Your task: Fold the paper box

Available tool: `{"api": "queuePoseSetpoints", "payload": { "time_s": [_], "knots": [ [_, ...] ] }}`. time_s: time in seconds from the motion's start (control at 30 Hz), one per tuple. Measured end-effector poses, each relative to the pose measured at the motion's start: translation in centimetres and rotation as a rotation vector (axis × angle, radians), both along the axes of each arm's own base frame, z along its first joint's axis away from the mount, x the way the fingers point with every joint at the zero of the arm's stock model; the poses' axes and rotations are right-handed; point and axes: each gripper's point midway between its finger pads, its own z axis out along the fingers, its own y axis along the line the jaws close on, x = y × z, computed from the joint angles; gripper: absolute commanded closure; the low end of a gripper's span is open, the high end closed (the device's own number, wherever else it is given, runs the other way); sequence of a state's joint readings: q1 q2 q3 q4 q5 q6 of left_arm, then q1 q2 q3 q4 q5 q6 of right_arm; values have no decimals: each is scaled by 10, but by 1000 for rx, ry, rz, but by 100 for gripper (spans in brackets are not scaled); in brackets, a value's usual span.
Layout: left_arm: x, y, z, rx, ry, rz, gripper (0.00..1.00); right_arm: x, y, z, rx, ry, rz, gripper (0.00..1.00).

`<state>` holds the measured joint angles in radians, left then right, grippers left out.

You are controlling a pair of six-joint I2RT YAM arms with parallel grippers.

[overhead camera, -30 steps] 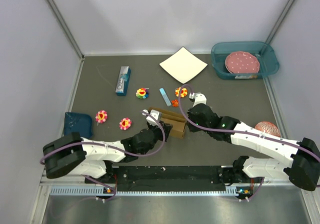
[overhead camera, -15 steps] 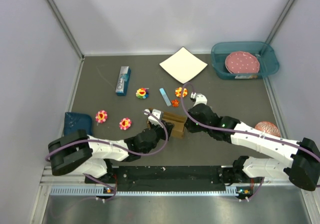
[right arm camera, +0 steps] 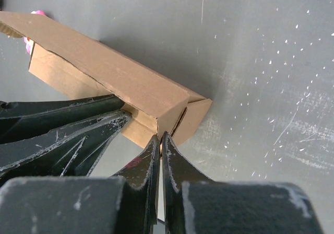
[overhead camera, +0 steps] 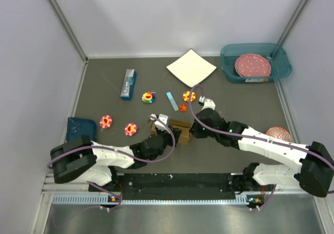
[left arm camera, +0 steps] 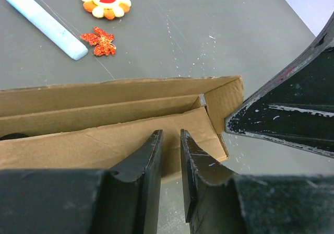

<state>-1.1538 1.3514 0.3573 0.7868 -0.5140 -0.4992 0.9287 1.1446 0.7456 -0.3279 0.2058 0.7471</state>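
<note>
Both arms have drawn in on the paper box [overhead camera: 181,125] since a second ago. The right gripper [right arm camera: 160,140] has moved in against the box's right-hand end, and the box has shifted a little to the left. It lies on the counter [overhead camera: 240,98] as a half-formed open trough between the two arms, with the blue stick [overhead camera: 172,100] just beyond it and the white sheet [overhead camera: 191,67] well beyond.

The right jaws are closed tight with nothing seen between them. Their tips touch the small end flap at the box's right-hand corner, and closed like this they likely serve as a blunt pusher to tuck that flap in.

The left gripper [left arm camera: 171,142] sits over the box's near long wall, its jaws a narrow slit apart. Whether card is pinched in that slit I cannot tell. Its place there probably braces the box, so that a push from the right end folds the flap rather than sliding the whole box.
</note>
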Motion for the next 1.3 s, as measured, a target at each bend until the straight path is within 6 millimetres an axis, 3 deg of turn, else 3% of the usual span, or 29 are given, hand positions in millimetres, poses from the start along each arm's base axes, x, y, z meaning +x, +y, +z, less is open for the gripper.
{"api": "queuePoseSetpoints", "payload": {
  "time_s": [0.47, 0.7, 1.07, 1.3],
  "knots": [
    [0, -2, 0, -9, 0, 0, 75, -6, 2, -15, 13, 35, 6, 100],
    [-3, 2, 5, -6, 6, -8, 69, -5, 3, -15, 20, 29, 9, 100],
    [-22, 18, 59, -86, -30, -75, 63, -4, 3, -15, 13, 23, 7, 100],
    [-21, 60, 83, -100, -61, 25, 56, -4, 3, -16, 12, 22, 9, 100]
  ]
}}
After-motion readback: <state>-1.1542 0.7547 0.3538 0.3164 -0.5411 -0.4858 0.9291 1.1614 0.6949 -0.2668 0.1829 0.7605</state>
